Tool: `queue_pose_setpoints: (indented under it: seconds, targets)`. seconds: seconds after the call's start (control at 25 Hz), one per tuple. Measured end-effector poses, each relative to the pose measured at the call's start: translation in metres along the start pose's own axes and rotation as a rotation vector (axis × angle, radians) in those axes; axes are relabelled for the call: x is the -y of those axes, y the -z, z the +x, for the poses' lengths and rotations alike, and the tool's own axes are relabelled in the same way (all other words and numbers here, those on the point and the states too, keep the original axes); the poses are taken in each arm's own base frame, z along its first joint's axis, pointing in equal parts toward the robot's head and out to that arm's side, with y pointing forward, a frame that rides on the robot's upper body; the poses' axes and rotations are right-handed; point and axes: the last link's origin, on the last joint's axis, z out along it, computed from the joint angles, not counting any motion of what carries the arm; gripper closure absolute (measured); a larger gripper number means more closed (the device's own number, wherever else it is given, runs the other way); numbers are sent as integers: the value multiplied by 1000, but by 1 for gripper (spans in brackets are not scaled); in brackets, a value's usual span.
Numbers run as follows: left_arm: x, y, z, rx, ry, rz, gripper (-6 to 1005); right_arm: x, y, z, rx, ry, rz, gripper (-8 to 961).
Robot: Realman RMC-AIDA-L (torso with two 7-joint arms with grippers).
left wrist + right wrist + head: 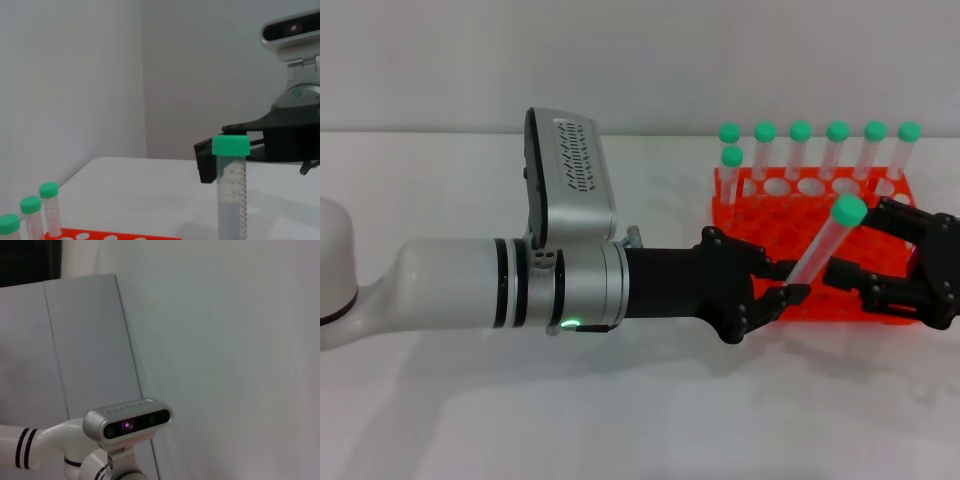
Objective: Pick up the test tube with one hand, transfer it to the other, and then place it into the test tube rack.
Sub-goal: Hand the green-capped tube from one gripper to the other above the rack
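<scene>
— Seven tubes (801, 150) with green caps stand in the test tube rack (775, 225), I count them from the head camera. Where is the eighth one?

— I see the test tube (823, 245) just in front of the rack, lifted off the white table (620, 410). My left gripper (775, 285) is clamped on its lower end.

— Which way does it point?

— Its long axis is tilted in the head view. The green cap (848, 210) is the high end and leans toward the rack and toward the right gripper (865, 275); the bottom end is down between the left fingers. In the left wrist view the tube (231, 200) looks upright, cap on top.

— And your right gripper?

— It is just beside the tube, in front of the rack's right end. Its black fingers are spread apart, one near the cap and the others lower, by the middle of the tube. I cannot tell if any finger touches the tube.

— What about the surface and the room?

— The table is plain white and a little glossy. Behind the rack there is a pale grey wall (200, 75). The right wrist camera shows light wall panels (85, 350) and part of my left arm with its wrist camera (128, 424).
</scene>
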Motion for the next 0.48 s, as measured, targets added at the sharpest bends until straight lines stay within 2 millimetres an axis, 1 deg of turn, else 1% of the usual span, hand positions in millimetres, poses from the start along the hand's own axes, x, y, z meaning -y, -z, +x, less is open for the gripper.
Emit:
queue_pose_setpoints:
  seconds: [0.44, 0.48]
  targets:
    - [0, 0, 1, 0, -9, 0, 765, 3, -6, 7, -11, 12, 40, 111]
    - [0, 0, 1, 0, -11, 0, 764, 3, -7, 8, -12, 12, 43, 132]
